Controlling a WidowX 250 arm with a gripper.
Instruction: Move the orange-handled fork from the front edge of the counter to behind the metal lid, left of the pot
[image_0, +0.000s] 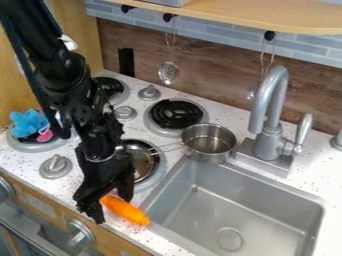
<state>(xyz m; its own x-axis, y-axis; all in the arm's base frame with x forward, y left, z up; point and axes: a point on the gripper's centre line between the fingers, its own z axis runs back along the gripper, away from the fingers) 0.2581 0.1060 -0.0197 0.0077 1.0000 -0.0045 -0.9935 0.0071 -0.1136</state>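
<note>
One orange toy (127, 210) lies on the counter (50, 185), between its front edge and the front left corner of the sink (230, 212). I have the gripper (112, 210) right over its left end, with the jaws wide, one on each side of the toy; I cannot tell whether either touches it. The toy's other end points at the sink's corner.

Just behind my gripper, at the sink's left edge, a pan (141, 167) sits on a burner. I see a steel pot (210, 142) at the sink's back left corner, its handle reaching left over that burner. Behind the pot is a black coil (175, 114), and the tap (270, 120) stands at the sink's back edge.

Toward the counter's left edge, I make out a blue plush (29, 123) on another burner and a knob (56, 166) nearer the front edge. A small strainer (168, 73) hangs against the back wall (214, 75).
</note>
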